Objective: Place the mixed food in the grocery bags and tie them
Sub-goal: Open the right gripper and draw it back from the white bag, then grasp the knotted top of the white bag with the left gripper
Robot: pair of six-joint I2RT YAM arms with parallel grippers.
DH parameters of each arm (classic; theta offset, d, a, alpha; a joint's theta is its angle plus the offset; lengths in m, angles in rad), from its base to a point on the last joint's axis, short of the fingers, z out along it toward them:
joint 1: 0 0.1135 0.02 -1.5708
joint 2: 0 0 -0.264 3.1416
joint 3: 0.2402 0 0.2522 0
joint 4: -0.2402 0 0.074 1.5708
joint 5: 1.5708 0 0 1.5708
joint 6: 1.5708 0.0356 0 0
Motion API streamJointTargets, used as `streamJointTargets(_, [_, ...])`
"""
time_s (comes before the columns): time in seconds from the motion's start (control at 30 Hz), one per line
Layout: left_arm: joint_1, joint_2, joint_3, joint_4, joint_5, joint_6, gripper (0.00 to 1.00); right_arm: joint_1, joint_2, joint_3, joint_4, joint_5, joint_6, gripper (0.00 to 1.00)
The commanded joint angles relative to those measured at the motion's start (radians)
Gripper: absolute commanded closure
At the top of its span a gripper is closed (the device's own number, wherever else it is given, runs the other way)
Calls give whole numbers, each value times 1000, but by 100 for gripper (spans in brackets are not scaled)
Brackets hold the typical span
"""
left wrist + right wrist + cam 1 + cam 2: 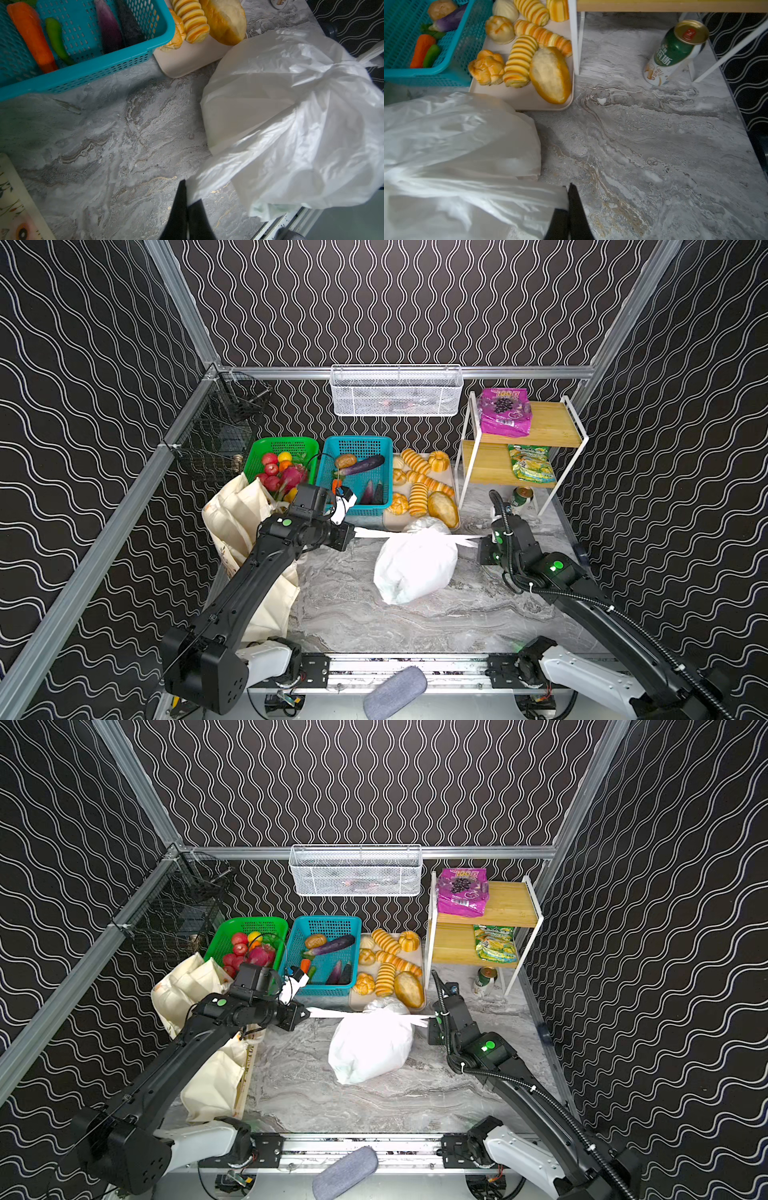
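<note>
A filled white plastic grocery bag lies mid-table, its two handles pulled taut sideways. My left gripper is shut on the left handle, with white film pinched between the black fingers. On the opposite handle my right gripper is shut as well. The bag's contents are hidden. The cream canvas tote slumps at the left under my left arm. A purple grape-print packet lies on the top shelf. An orange carrot rests in the teal basket.
Behind the bag stand a beige tray of golden breads and, further left, a green basket of fruit. The wooden shelf rack at back right holds a green-yellow packet. A green-and-white can stands beneath it. A white wire basket hangs on the back rail.
</note>
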Motion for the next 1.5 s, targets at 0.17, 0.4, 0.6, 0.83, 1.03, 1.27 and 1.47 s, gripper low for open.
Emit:
streamJointTargets(0.17, [109, -21, -76, -69, -296, -14, 100, -190, 6, -31, -36, 263, 22, 100])
streamJointTargets(0.4, [109, -18, 10, -48, 93, 33, 69, -191, 8, -27, 117, -379, -235, 86])
streamJointTargets(0.6, [106, -39, 125, -26, 239, 1, 21, -188, -62, 14, 171, -580, -278, 37])
streamJointTargets(0.83, [-143, 44, 232, -17, 155, 37, 23, -191, -164, -13, 241, -376, -170, 12])
streamJointTargets(1.03, [-443, 201, 240, 52, 5, -60, 18, -197, -142, -24, 174, -220, -20, 6])
streamJointTargets(1.27, [-604, 332, 236, 118, -140, -172, 14, -225, -58, 16, 132, -419, 32, 1])
streamJointTargets(1.47, [-679, 399, 244, 115, -233, -255, 5, -225, -158, -23, 182, -372, 109, 1])
